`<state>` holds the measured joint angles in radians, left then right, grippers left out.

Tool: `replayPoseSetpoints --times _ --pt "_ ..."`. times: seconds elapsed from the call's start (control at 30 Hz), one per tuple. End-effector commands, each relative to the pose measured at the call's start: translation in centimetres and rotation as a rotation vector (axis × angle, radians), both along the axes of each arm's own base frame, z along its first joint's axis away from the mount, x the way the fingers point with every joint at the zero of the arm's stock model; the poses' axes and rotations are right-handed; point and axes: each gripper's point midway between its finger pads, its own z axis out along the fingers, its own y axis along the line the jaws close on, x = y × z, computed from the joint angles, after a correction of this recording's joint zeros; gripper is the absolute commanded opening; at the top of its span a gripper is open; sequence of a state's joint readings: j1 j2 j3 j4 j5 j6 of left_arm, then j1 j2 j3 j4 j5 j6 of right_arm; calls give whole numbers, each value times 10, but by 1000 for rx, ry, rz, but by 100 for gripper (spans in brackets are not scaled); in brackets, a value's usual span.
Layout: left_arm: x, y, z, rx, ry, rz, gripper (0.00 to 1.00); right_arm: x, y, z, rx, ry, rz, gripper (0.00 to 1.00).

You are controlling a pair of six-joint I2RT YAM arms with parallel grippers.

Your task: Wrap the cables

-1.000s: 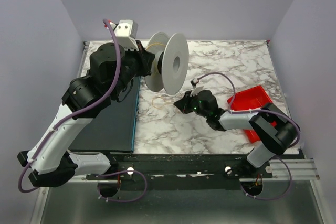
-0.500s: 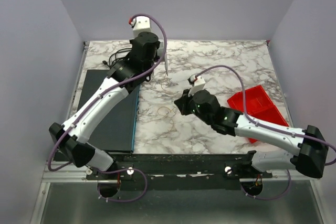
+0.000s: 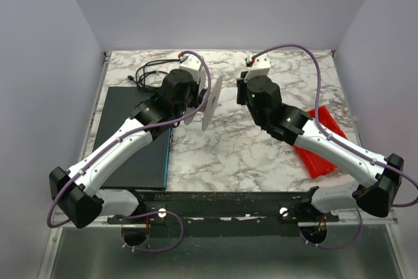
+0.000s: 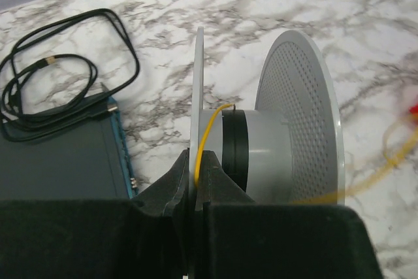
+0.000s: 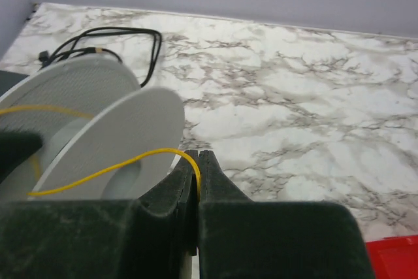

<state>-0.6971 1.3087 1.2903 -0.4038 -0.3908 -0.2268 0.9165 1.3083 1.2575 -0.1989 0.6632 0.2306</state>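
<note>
The cable is a thin yellow wire. It runs from the grey spool into my right gripper, which is shut on it. My left gripper is shut on the spool's thin near flange, with the wire passing beside its fingers to the hub. In the top view the spool shows edge-on between my left gripper and right gripper, held above the marble table. The wire is too thin to make out there.
A looped black cord lies at the far left of the table. A dark mat covers the near left. A red tray sits at the right under the right arm.
My right gripper has moved from the middle of the table to the far side, beside the spool. My left arm has swung the spool lower and nearer, edge-on to the top camera.
</note>
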Motion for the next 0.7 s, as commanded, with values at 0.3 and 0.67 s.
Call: replayPoseSetpoints --times 0.3,0.67 --pt "-98 -52 44 -171 -101 -608 0 68 -17 -11 65 70 123 1" --pt "-74 -33 69 -345 -81 -359 0 64 5 -89 259 252 340 5"
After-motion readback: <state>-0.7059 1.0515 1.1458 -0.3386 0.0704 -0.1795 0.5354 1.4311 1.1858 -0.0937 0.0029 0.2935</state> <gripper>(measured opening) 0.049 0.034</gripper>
